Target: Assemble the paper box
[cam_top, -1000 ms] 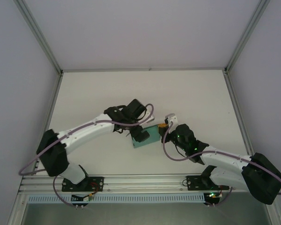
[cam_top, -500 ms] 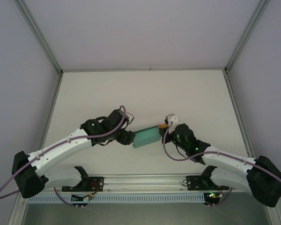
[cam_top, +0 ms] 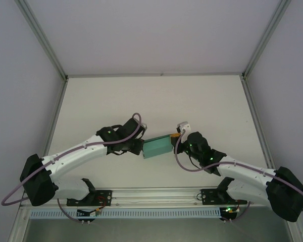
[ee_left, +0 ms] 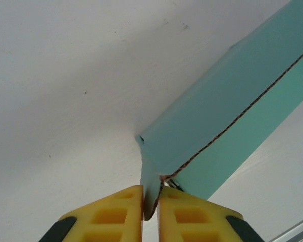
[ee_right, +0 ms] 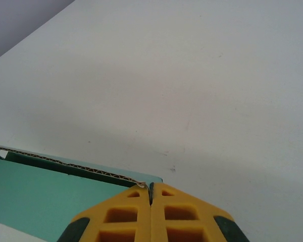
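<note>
Top external shows us the box (cam_top: 157, 146) near the middle of the table (cam_top: 202, 101), between left gripper (cam_top: 140, 146) and right gripper (cam_top: 175, 137). Left wrist: we see jaws clamped on its corner flap, box stretching up-right. Right wrist: jaws pinch its edge, box lower-left.

- left gripper (ee_left: 150, 201), right gripper (ee_right: 150, 196): yellow fingers, black at the outer corners.
- box (ee_left: 232, 106): plain teal-green. The panel ahead of the left gripper is darker, and the panel to its right is brighter.
- box cut edge, just ahead of each gripper: brown, with a fine wavy corrugated pattern.
- table (ee_right: 202, 75): white, with faint grey specks ahead of the right gripper.
- arms (cam_top: 76, 151), behind the grippers: white links, black joints.
- cables (cam_top: 176, 151), along the arms: lilac.
</note>
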